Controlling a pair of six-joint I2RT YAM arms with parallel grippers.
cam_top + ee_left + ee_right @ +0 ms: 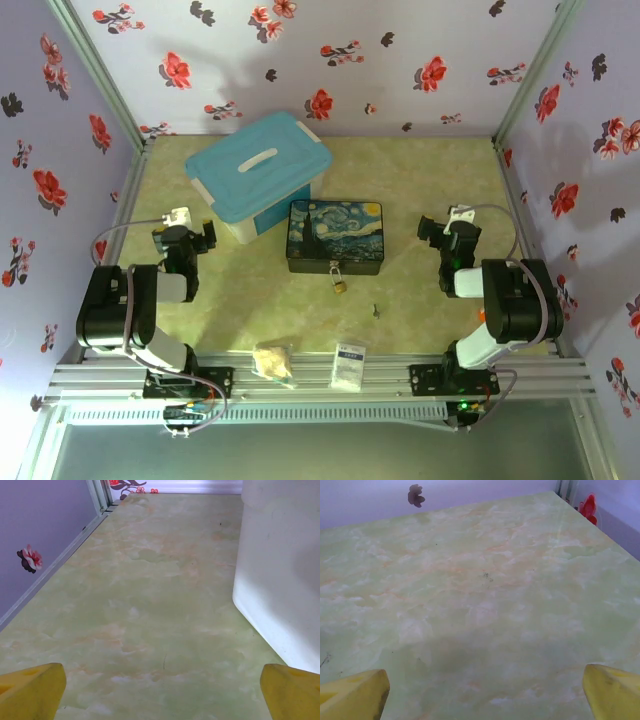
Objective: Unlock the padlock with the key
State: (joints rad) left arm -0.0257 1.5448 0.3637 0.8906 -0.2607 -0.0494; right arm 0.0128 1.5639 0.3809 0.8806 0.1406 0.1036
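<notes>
The padlock (340,285) is lying on the table (420,185) right at the near face of the painted box (335,236), with its shackle pointing toward the box's front. Whether it is hooked through a latch there is too small to tell. The key (376,310) is lying flat on bare table a little nearer the arms and to the right of the padlock, apart from it. Nothing is covering either one.

The left gripper (185,234) is hanging low over the table to the left of the box, its jaws spread wide and gripping nothing. In its wrist view the yellow fingertips (30,690) are sitting in the bottom corners with bare table between them. A white bin (258,168) with a blue lid is standing just beyond and to the right of this gripper, its pale side (280,570) running close along the right of that view. The bin's near corner is almost meeting the box's far left corner, and the box's near left corner is lying close to the line from this gripper to the padlock.

The right gripper (448,232) is hanging to the right of the box, its jaws likewise wide apart and empty, facing open table.

A white packet (348,365) and a crumpled beige lump (273,361) are lying by the near rail between the arm bases, well apart from the key.
</notes>
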